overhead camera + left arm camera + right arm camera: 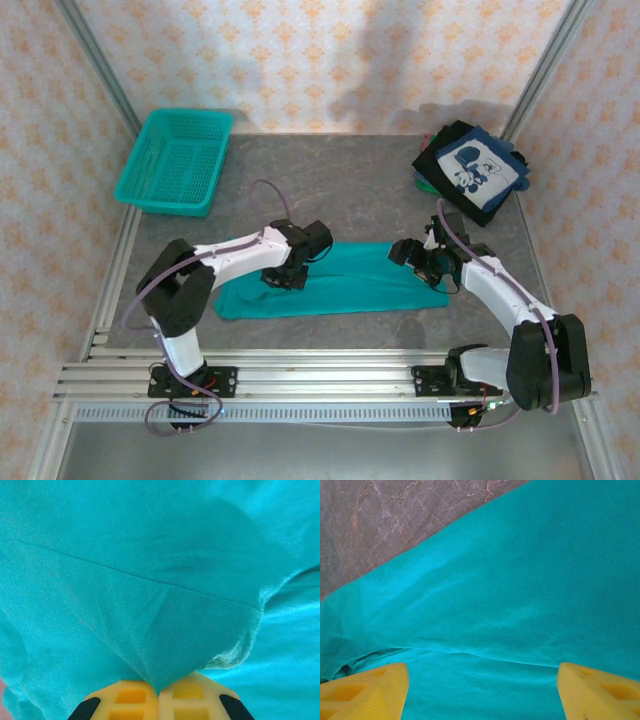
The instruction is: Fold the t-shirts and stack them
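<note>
The teal t-shirt [340, 280] lies as a long folded strip across the near middle of the table. My left gripper [287, 277] is shut on a pinch of that teal cloth [165, 630], which rises in a cone from between the yellow fingertips [131, 695]. Over the strip's right end my right gripper [432, 272] is open, its yellow fingers [367, 692] wide apart above the teal fabric [520, 605], holding nothing. The folded dark t-shirts [470, 170], the top one with a white-blue graphic, are stacked at the far right corner.
A teal mesh basket [176, 160] stands at the far left. Grey table surface [330, 190] lies between the basket and the dark stack. Patterned walls close in the back and sides. An aluminium rail [300, 380] runs along the near edge.
</note>
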